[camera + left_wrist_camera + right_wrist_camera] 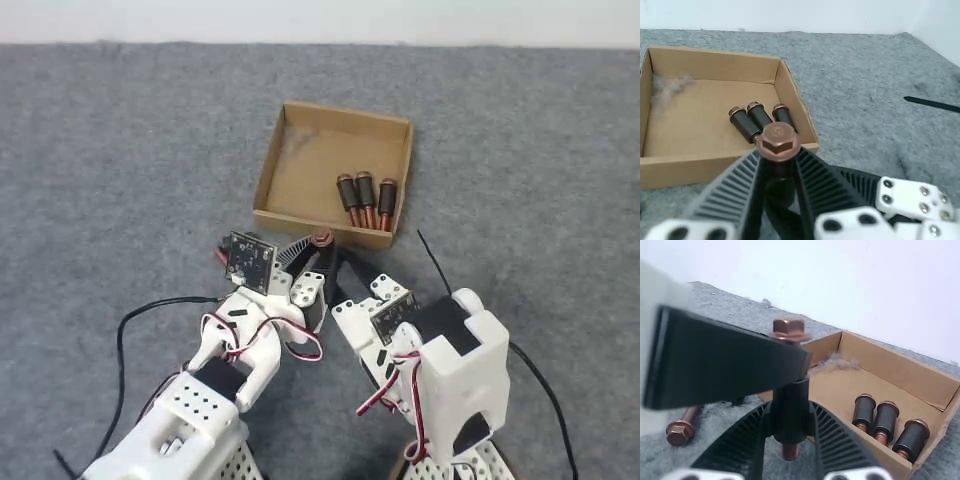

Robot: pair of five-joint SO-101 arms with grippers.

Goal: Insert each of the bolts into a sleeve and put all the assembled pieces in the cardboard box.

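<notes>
The cardboard box [300,222] [715,65] [900,370] sits in the middle of the grey-carpeted worktop [120,150], nearer its far edge; three assembled pieces [365,200] [759,120] [886,420] lie side by side in the box's near right corner, touching or almost touching one another, heads toward the far wall; a tuft of grey fluff [670,87] [837,361] lies on the box floor by its left wall.

Both arms come in from the near edge and meet just outside the middle of the box's near wall; the left gripper [305,248] [776,157] has its ribbed fingers closed on a copper bolt [322,238] [776,141] [788,329], pinching it just under the hex head, which stands upright above the fingertips; the right gripper [335,262] [790,415] is clamped around a black sleeve [790,407] lower on the same bolt; the shank runs through the sleeve and its threaded tip pokes out beneath; the head sits a little above the sleeve's top, with one left finger between them.

A loose bolt [680,427] lies on its side on the worktop outside the box, apart from both grippers.
</notes>
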